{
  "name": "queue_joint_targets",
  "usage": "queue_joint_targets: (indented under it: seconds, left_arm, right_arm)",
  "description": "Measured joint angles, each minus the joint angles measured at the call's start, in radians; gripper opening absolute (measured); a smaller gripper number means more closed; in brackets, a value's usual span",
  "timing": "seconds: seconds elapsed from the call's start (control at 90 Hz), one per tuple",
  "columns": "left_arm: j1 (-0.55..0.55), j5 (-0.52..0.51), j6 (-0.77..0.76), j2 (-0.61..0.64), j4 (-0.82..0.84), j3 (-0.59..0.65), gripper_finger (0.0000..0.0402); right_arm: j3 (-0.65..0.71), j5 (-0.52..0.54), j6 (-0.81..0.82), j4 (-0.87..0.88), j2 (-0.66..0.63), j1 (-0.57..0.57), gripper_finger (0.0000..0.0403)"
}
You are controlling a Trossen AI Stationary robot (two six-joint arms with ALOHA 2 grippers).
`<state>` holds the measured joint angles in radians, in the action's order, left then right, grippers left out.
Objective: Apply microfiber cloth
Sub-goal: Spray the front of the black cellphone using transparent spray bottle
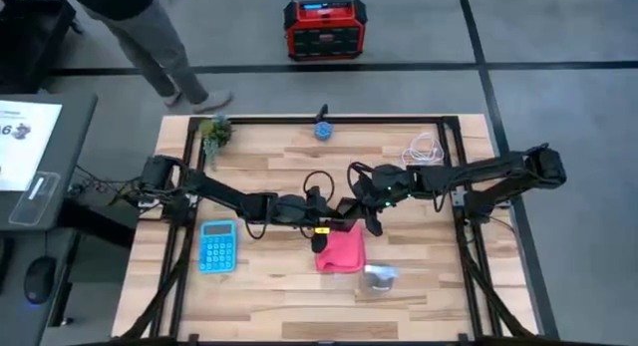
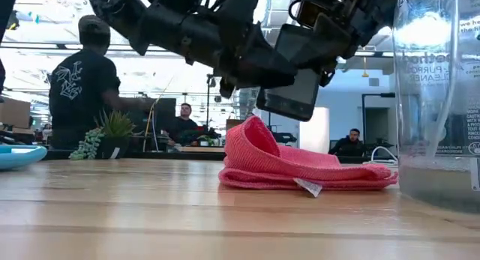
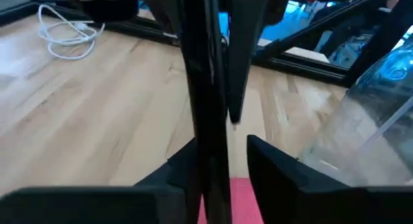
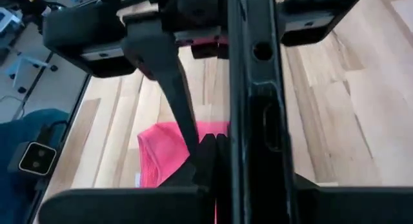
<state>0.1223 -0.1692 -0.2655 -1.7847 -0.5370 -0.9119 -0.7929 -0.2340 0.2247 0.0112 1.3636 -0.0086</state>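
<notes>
Bottle, nearest in low view: a clear plastic bottle (image 2: 439, 95) stands on the tabletop (image 2: 150, 207) just beside the cloth; its label is only partly legible.

Cloth position: the microfiber cloth (image 1: 341, 251) lies folded and bunched on the tabletop near its middle, one fold humped up, a small white tag showing at its edge. Nothing touches it in the low view.

Phone: a black phone (image 2: 294, 74) hangs in the air directly above the cloth, tilted, clear of the fabric.

Left gripper (image 1: 317, 214): reaches in from the left to the phone; the left wrist view shows a dark slab edge-on between its jaws, but I judge them still open around the phone.

Right gripper (image 1: 367, 212): meets the phone from the right; its wrist view shows the phone's edge with ports held between its jaws, closed on it.

Progress: phone lifted and held by the right gripper, the left not yet closed on it; cloth not yet picked up or pressed to the phone. By my judgement the wiping itself is all left to do, and one gripper must first move clear of the phone to take the cloth.

Farther off: light blue calculator (image 1: 217, 245) lies well to the left; white cable (image 1: 424, 150) sits at the far right of the tabletop.
</notes>
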Motion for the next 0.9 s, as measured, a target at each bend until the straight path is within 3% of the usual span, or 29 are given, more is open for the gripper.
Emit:
queue_joint_targets:
  seconds: [0.211, 0.389, 0.511, 0.733, 0.9]
  left_arm:
    - [0.000, 0.012, -0.006, -0.001, 0.022, -0.004, 0.0013]
    - [0.005, 0.006, -0.007, 0.000, 0.029, -0.004, 0.0007]
    - [0.014, -0.020, -0.006, 0.000, 0.051, -0.003, 0.0005]
    - [0.064, -0.124, -0.031, -0.002, 0.102, 0.000, 0.0005]
    - [0.113, -0.172, -0.030, -0.002, 0.101, 0.000, 0.0005]
  right_arm:
    - [0.000, 0.015, -0.027, 0.002, 0.000, 0.010, 0.0017]
    - [0.000, 0.039, -0.057, 0.004, 0.000, 0.026, 0.0032]
    - [0.000, 0.118, -0.096, 0.040, -0.014, 0.036, 0.0063]
    - [-0.068, 0.207, -0.124, 0.277, -0.167, 0.046, 0.0123]
    - [-0.112, 0.240, -0.111, 0.421, -0.332, 0.166, 0.0155]
